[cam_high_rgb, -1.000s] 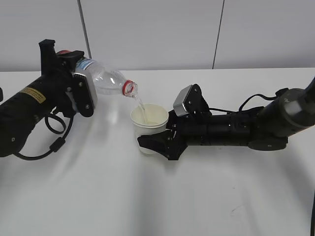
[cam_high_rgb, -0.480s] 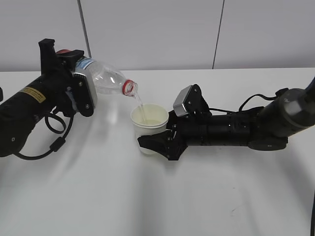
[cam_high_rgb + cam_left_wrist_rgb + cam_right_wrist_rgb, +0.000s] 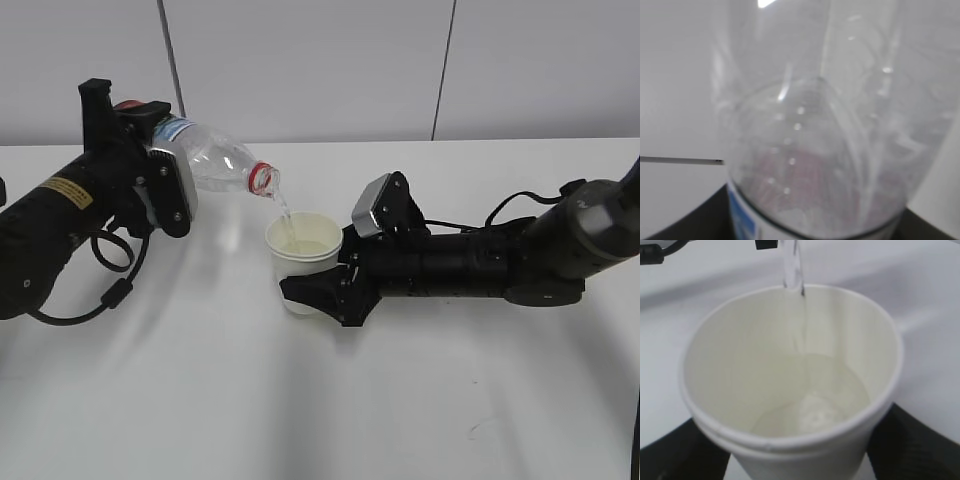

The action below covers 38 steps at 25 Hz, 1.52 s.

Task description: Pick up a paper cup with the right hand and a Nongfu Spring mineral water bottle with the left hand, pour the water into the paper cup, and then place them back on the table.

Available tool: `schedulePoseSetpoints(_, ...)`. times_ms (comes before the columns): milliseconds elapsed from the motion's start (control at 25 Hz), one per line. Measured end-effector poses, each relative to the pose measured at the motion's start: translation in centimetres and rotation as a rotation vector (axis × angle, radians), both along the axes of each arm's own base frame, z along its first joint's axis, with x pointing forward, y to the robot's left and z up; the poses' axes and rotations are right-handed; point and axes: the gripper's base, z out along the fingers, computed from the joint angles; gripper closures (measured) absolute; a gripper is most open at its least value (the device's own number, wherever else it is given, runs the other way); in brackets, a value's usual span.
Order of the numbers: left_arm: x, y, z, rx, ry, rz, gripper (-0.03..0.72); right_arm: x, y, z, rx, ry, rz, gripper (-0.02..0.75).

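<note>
- While the tall clear plastic bottle with the red neck ring (image 3: 222,160) is tipped mouth-down to the right, a thin transparent stream of water (image 3: 283,212) falls from its mouth into the small off-white tapered paper cup (image 3: 302,262).
- Bulky black left arm and gripper with the yellow sticker (image 3: 150,165): jaws clamped on the bottle's lower body, holding it in the air above the large plain white counter (image 3: 320,400), left of the cup.
- Left wrist view: filled by the bottle's clear wall (image 3: 820,140), droplets inside, blue-and-white label edge at bottom left. Jaws themselves visible here only as dark blurs at both lower corners.
- Black right arm and gripper with the silver-grey plate (image 3: 315,290): jaws closed around the cup's lower wall, cup upright, near the counter's middle. Can't tell whether the cup base touches the counter.
- Right wrist view: cup (image 3: 790,385) seen from above, rolled rim with a doubled edge; stream (image 3: 792,270) enters near the far rim and runs down the inner wall.
- Water pooled in the cup bottom, level still low, well under the rim.
- Dark gripper parts flank the cup at both lower corners of the right wrist view.
</note>
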Motion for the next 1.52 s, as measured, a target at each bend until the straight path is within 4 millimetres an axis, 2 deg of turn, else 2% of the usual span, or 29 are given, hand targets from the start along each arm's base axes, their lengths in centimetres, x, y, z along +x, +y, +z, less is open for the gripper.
schedulePoseSetpoints(360,0.0,0.0,0.0,-0.013,0.003,0.019,0.328,0.0,0.0,0.0,-0.001,0.000,0.002,0.177)
schedulePoseSetpoints(960,-0.4,-1.3,0.0,-0.064,0.021,0.053,0.328,0.1,0.0,0.0,-0.002,0.001,-0.009,0.177)
schedulePoseSetpoints(1240,-0.6,-1.8,0.0,-0.188,0.064,0.063,0.328,0.3,-0.1,0.1,0.015,0.005,-0.039,0.177)
schedulePoseSetpoints(1520,-0.8,-2.2,0.0,-0.452,0.150,0.079,0.328,0.6,-0.2,0.2,0.033,0.007,-0.074,0.177)
